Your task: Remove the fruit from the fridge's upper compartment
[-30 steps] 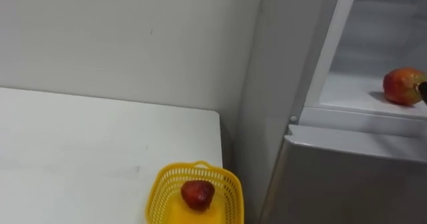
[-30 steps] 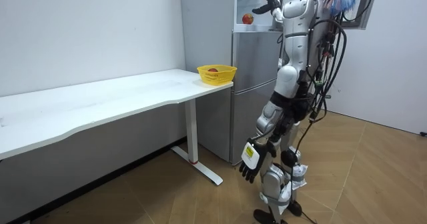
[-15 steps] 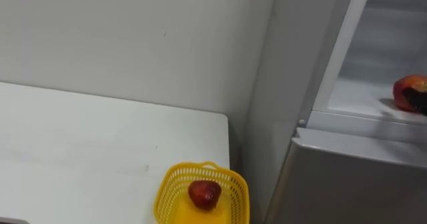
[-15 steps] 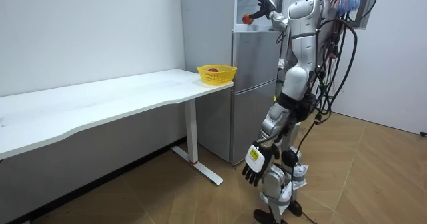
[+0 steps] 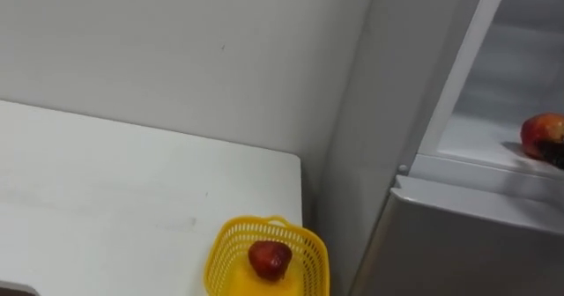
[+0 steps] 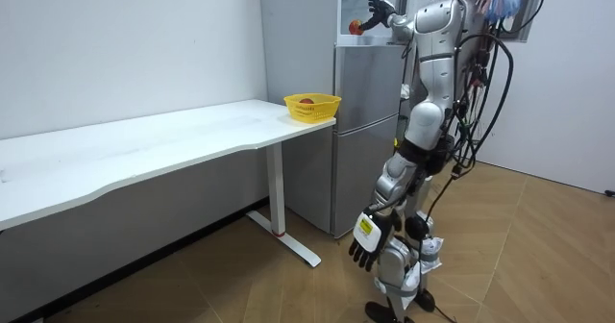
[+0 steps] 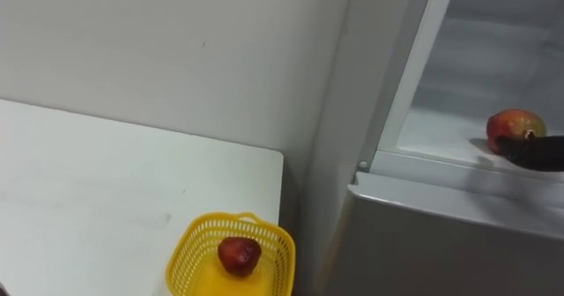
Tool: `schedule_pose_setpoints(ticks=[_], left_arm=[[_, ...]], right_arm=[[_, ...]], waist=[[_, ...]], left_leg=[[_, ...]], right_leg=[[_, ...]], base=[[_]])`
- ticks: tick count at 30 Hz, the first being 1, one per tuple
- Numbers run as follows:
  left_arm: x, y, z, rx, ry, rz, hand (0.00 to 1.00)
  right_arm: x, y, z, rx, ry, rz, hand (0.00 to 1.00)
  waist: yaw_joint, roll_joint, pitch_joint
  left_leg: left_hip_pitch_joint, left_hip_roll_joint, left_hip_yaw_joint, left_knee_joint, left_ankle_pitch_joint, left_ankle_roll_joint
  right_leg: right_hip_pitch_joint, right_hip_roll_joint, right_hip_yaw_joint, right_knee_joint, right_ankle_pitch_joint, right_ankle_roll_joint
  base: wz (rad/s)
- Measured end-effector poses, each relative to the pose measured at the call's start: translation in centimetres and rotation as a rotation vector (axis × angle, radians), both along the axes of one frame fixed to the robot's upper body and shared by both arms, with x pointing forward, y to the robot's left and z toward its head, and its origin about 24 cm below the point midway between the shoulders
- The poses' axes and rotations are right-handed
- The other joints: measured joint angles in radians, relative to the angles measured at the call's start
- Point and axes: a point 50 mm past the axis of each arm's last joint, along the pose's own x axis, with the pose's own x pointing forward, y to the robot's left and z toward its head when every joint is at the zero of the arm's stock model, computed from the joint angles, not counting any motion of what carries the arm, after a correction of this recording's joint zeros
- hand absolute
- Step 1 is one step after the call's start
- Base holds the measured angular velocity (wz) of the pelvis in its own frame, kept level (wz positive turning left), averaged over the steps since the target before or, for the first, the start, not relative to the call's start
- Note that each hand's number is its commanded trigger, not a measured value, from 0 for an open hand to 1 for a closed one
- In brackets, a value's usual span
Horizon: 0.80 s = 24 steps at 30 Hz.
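Plain white walls and a herringbone wood floor. Against the wall, a long white table, smooth matt top on white metal legs. Just beside its far end, a tall grey fridge, flat and sheet-smooth, upper compartment open. At the tabletop's corner next to the fridge, a yellow plastic basket, round-cornered and slatted, holding one glossy dark-red fruit. On the pale upper fridge shelf, near its front edge, a round red-and-yellow fruit. Right hand, dark, raised to the shelf and touching that fruit's lower front; open, not clamped on it. Left hand hanging low beside the thigh, fingers loose and apart. Standing upright, facing the fridge.
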Motion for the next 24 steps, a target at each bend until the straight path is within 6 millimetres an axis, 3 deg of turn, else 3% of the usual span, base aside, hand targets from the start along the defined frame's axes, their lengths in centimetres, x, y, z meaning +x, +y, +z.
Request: schedule_pose_setpoints(ticks=[10, 16, 24], left_arm=[[-1.1, 0.3, 0.1, 0.004, 0.028, 0.01, 0.0], [-1.3, 0.8, 0.3, 0.009, 0.038, 0.003, 0.0], [-1.7, 0.7, 0.2, 0.003, 0.059, -0.006, 0.0]], right_arm=[[0.3, -0.2, -1.5, 0.08, 0.069, 0.065, 0.0], [0.7, -0.5, -1.0, 0.081, 0.078, 0.065, 0.0], [0.9, -0.5, -0.6, 0.063, 0.08, 0.069, 0.0]], waist=[[-0.006, 0.011, 0.0071], [-0.006, 0.012, 0.0053], [-0.004, 0.037, -0.0001]], left_leg=[[0.0, 0.0, -0.006, 0.001, 0.0, 0.0], [0.0, 0.0, -0.006, 0.001, 0.0, 0.0], [-0.004, -0.006, -0.016, 0.002, 0.001, 0.001]], right_leg=[[0.003, -0.002, -0.005, -0.002, 0.0, 0.0], [0.003, -0.003, -0.007, -0.001, 0.0, 0.0], [0.002, -0.001, -0.016, -0.002, 0.0, 0.0]], base=[[0.01], [0.0], [0.02]])
